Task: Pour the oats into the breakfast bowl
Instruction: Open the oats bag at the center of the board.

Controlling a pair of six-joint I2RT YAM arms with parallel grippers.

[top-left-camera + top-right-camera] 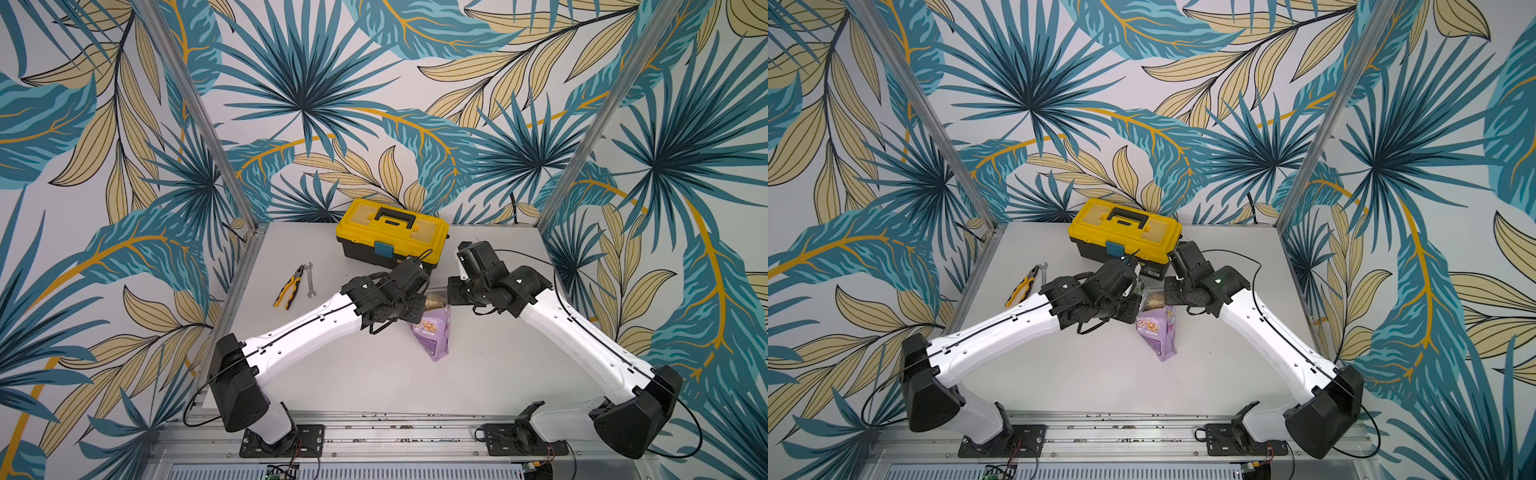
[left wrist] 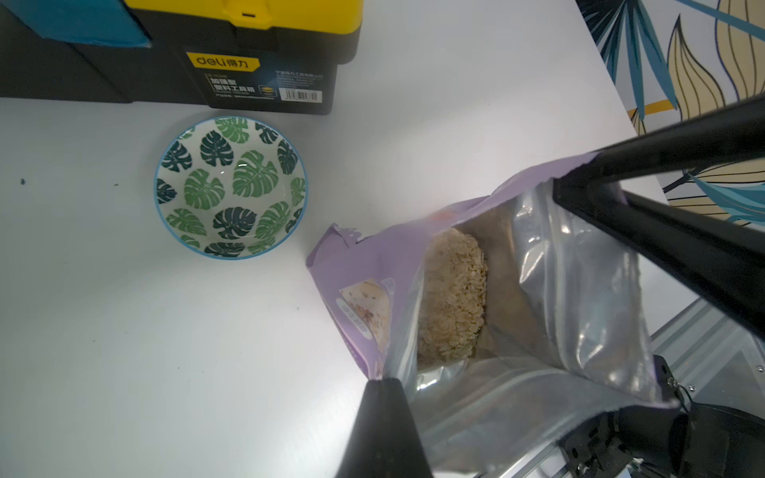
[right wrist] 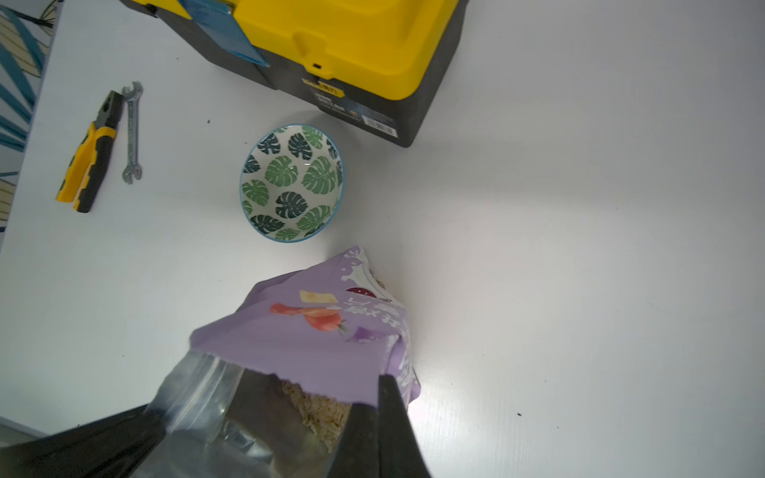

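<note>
Left pincer (image 2: 378, 387) and right pincer (image 3: 383, 385) each pinch opposite lips of the pouch (image 2: 372, 269), holding its mouth spread; the thin film looks soft, slippery and light, so the rim seems the place to hold; oats (image 2: 453, 298) sit low inside; its long axis stands roughly upright, mouth upward, near the empty bowl (image 2: 230, 186).

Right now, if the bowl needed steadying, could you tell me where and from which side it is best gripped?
I would pinch the bowl by its thin rim from above, one finger inside: it sits upright and open. Take the arc facing the pliers; the toolbox and pouch are close on two other sides.
</note>
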